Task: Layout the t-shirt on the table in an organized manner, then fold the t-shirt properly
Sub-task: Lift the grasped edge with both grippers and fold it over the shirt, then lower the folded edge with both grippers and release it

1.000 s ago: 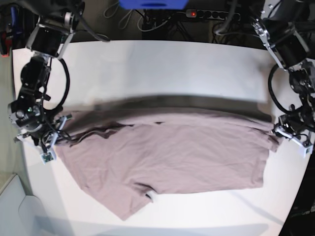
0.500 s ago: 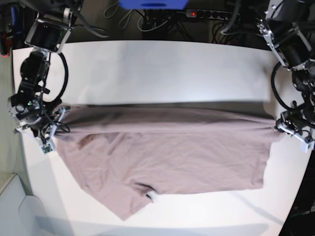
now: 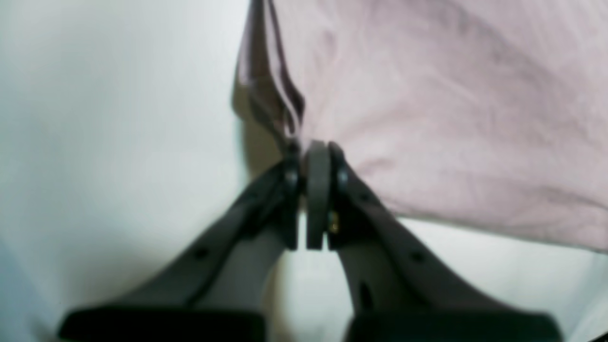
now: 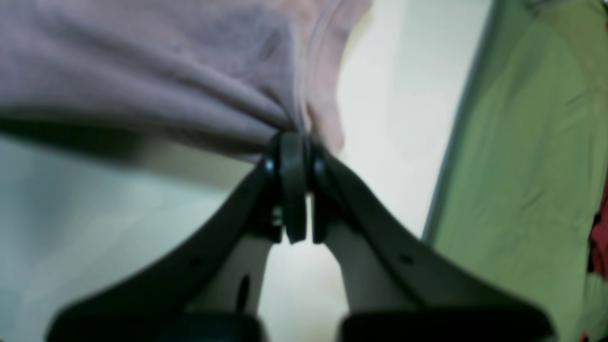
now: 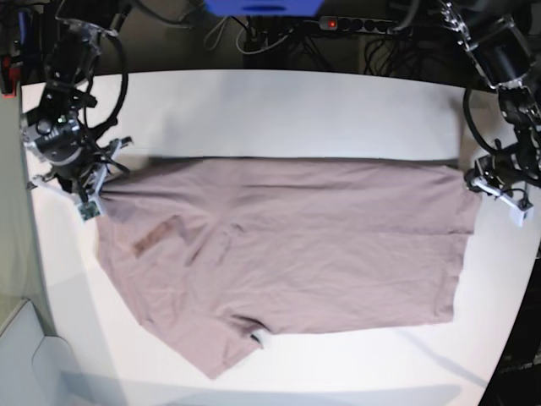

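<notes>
The mauve t-shirt (image 5: 287, 245) is stretched wide across the white table (image 5: 279, 110), its far edge lifted and taut between my two grippers. At the base view's right, my left gripper (image 5: 475, 179) is shut on one far corner of the cloth; in the left wrist view, the left gripper (image 3: 317, 151) pinches a bunched hem of the t-shirt (image 3: 451, 109). At the base view's left, my right gripper (image 5: 100, 188) is shut on the other far corner; in the right wrist view, the right gripper (image 4: 292, 140) clamps gathered fabric of the t-shirt (image 4: 142, 71). A sleeve trails toward the near left.
A black power strip (image 5: 355, 25) and cables lie behind the table's far edge. A blue object (image 5: 262, 7) sits at the back centre. Green flooring (image 4: 532, 156) shows past the table's edge in the right wrist view. A pale surface (image 5: 25, 355) lies at the near left corner.
Both grippers have carried the shirt's held edge farther back across the table, pulling it taut. The folded-over flap near the left is still there.
</notes>
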Action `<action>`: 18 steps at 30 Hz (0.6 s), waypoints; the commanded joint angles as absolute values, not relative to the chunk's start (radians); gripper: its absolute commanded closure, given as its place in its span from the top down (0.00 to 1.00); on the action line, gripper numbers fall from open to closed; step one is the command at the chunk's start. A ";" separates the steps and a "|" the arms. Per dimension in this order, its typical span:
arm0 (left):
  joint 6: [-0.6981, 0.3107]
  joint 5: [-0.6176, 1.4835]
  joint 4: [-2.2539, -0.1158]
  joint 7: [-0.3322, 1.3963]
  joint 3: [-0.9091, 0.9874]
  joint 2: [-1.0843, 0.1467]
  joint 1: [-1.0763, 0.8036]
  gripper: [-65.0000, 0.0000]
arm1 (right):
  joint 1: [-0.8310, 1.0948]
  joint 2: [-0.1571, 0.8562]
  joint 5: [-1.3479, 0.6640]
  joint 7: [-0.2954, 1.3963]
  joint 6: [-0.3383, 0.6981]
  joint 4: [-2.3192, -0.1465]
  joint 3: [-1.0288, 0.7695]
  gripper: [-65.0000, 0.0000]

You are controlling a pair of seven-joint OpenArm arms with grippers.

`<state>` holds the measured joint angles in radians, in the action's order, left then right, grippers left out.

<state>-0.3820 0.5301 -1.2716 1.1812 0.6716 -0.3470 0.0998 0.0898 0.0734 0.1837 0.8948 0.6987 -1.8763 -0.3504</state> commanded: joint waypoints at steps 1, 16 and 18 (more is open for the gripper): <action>-0.381 0.556 -1.290 1.170 0.674 -0.369 0.108 0.00 | 0.085 0.077 0.177 0.869 0.698 -1.899 -0.357 0.00; -0.381 0.584 -1.411 1.171 0.674 -0.364 -0.065 0.00 | 0.225 0.087 0.177 0.860 0.698 -1.914 -0.450 0.00; -0.383 0.585 -1.417 1.171 0.673 -0.363 -0.085 0.00 | 0.240 0.104 0.177 0.860 0.698 -1.913 -0.467 0.00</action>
<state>-0.3824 0.5781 -1.3968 1.1824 0.6701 -0.3454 -0.0948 0.2462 0.0860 0.1764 0.8700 0.6987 -1.8927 -0.4599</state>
